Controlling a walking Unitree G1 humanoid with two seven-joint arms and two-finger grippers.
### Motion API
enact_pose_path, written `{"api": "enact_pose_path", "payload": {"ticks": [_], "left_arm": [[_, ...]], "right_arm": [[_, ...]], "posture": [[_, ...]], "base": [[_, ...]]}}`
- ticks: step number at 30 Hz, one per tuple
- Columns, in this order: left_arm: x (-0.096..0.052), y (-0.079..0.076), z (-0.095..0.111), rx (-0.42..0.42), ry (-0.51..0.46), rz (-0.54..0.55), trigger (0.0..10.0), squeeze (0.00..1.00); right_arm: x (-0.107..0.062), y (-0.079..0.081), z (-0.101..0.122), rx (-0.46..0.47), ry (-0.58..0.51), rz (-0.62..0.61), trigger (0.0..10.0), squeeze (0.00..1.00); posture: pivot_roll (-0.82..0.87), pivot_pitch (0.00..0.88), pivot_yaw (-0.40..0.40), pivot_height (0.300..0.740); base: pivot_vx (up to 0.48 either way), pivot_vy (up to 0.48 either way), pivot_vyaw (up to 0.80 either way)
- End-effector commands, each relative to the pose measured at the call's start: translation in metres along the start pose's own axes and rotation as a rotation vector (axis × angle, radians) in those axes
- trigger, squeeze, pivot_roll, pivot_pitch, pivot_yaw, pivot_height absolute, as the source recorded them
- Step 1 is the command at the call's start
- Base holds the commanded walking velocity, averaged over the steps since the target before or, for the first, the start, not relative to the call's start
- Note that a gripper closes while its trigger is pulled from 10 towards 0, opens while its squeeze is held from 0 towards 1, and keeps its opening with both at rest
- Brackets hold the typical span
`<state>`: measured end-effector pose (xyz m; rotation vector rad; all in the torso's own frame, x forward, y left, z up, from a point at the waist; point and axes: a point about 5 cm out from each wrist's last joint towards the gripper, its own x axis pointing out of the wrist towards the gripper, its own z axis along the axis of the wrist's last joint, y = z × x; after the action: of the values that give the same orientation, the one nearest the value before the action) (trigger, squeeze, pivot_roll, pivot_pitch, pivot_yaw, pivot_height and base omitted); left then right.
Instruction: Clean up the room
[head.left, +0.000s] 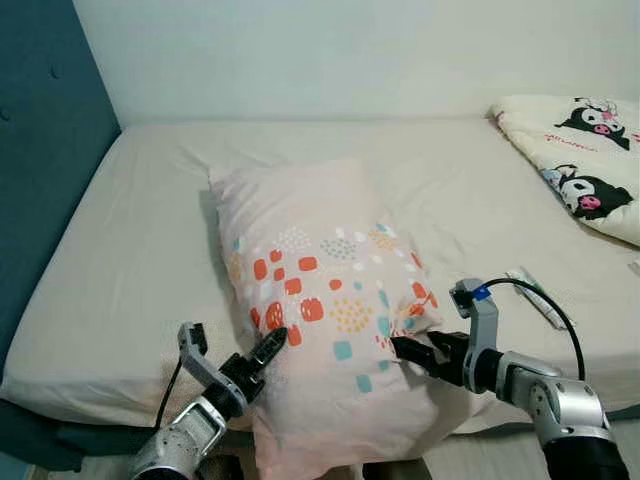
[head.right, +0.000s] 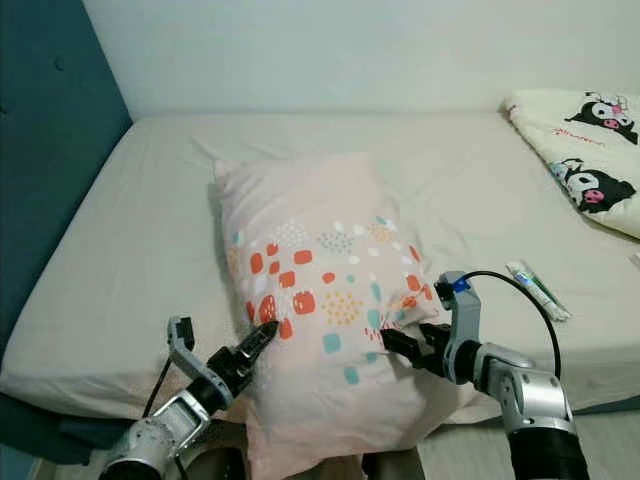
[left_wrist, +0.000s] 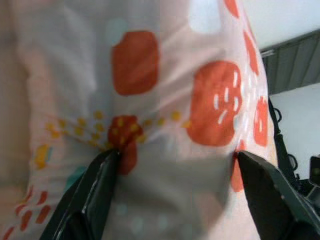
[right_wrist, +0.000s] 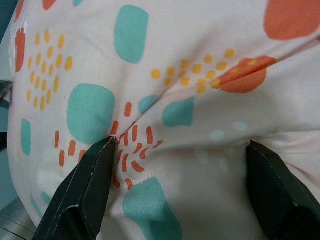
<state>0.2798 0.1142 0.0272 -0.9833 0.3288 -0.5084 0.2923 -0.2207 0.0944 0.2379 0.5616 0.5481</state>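
A pale pink pillow (head.left: 310, 270) with orange, teal and yellow patches lies lengthwise on the bed (head.left: 140, 240), its near end hanging over the front edge. My left gripper (head.left: 268, 350) grips the pillow's near left side, and my right gripper (head.left: 405, 350) grips its near right side. In the left wrist view the two black fingers (left_wrist: 100, 195) stand wide apart, squeezing a bulge of patterned cloth (left_wrist: 175, 100). The right wrist view is much the same: fingers (right_wrist: 90, 185) dig into the pillow (right_wrist: 165, 75), and creases run to the tips.
A cream blanket with black cartoon figures (head.left: 590, 160) lies bunched at the bed's far right. A small white and green tube (head.left: 535, 297) rests on the sheet near the right front edge. A dark blue headboard (head.left: 40, 150) rises on the left.
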Motion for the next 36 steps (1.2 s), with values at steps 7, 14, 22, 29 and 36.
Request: {"api": "enact_pose_path", "payload": {"ticks": [7, 14, 22, 29, 36], "left_arm": [[0.024, -0.028, -0.018, -0.072, 0.055, -0.113, 10.0, 1.0], [0.045, -0.067, -0.038, -0.079, 0.156, -0.296, 10.0, 0.0], [0.053, -0.078, -0.06, 0.118, 0.281, -0.317, 10.0, 0.0], [0.06, -0.063, -0.042, 0.246, 0.192, -0.102, 0.0, 0.0], [0.063, -0.062, -0.028, 0.264, 0.144, -0.076, 0.0, 0.0]], "right_arm": [[0.007, 0.01, -0.006, 0.016, 0.022, 0.044, 10.0, 1.0], [0.014, 0.018, -0.011, 0.015, 0.042, 0.071, 10.0, 1.0], [0.019, 0.024, -0.012, 0.009, 0.054, 0.088, 10.0, 1.0], [0.02, 0.026, -0.013, 0.012, 0.053, 0.093, 10.0, 1.0], [0.023, 0.028, -0.015, 0.014, 0.054, 0.098, 10.0, 1.0]], "posture": [[-0.03, 0.138, -0.056, 0.595], [-0.03, 0.141, -0.056, 0.595], [-0.04, 0.147, -0.052, 0.595], [-0.04, 0.147, -0.054, 0.595], [-0.03, 0.143, -0.056, 0.595]], "base": [[0.0, 0.0, 0.0], [0.0, 0.0, 0.0], [0.0, 0.0, 0.0], [0.0, 0.0, 0.0], [0.0, 0.0, 0.0]]}}
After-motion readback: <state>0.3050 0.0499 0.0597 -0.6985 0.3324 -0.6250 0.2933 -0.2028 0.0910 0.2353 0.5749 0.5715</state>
